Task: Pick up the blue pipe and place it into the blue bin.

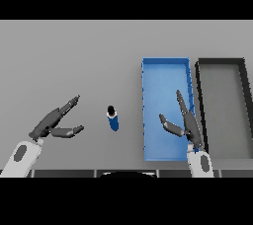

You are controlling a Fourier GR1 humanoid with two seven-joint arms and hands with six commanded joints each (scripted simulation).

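Blue pipe [113, 118] stands between the open left hand [53, 123] and open right hand [186, 123], touching neither.

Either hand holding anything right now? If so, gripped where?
Nothing held. Left hand and right hand are both open; the blue pipe stands untouched on the table between them.

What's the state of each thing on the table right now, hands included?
blue pipe: standing on the table, left of the bins, not held.
blue bin: open, nothing in it.
black bin: open, nothing in it, right of the blue bin.
left hand: open, left of the pipe, apart from it.
right hand: open, showing over the blue bin, holding nothing.
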